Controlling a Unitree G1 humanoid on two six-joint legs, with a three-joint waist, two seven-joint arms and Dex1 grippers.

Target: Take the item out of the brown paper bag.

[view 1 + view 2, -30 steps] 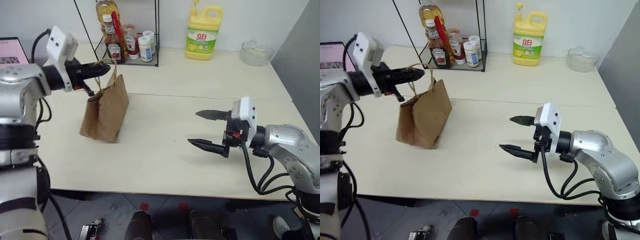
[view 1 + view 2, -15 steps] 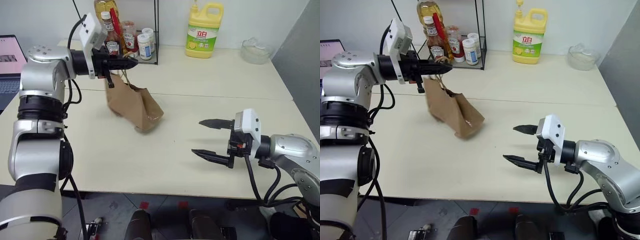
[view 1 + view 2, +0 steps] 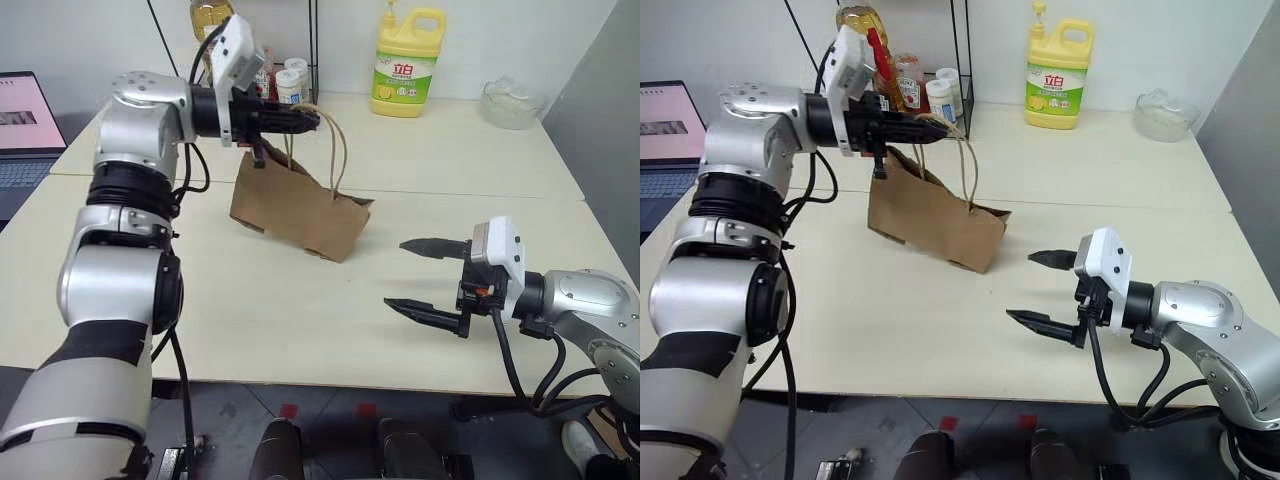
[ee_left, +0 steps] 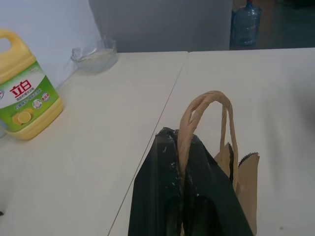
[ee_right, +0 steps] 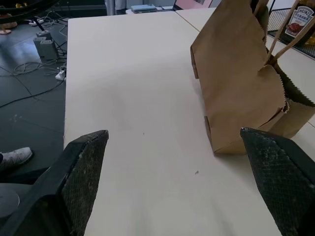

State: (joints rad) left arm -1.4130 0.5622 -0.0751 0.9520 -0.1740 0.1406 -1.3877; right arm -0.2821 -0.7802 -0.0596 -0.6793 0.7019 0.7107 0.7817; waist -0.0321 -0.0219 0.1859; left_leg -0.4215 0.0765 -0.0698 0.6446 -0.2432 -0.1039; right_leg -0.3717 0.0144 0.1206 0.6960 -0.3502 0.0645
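Observation:
The brown paper bag hangs tilted over the middle of the table, its low corner at or just above the tabletop. My left gripper is shut on both twisted loop handles and holds the bag up from above left. The handles run down to the bag's mouth. The item is hidden; nothing of it shows at the bag's mouth. My right gripper stands open to the right of the bag, apart from it, with its fingers level. The bag's creased side faces it.
A yellow detergent jug stands at the back centre, with a clear glass bowl at the back right. A black wire rack with a ketchup bottle and small jars is behind the bag. A laptop sits far left.
My left arm has swung to the right with the bag hanging from its handles, carrying it from the left side toward the table's middle and tilting it. The right gripper has stayed in place, open.

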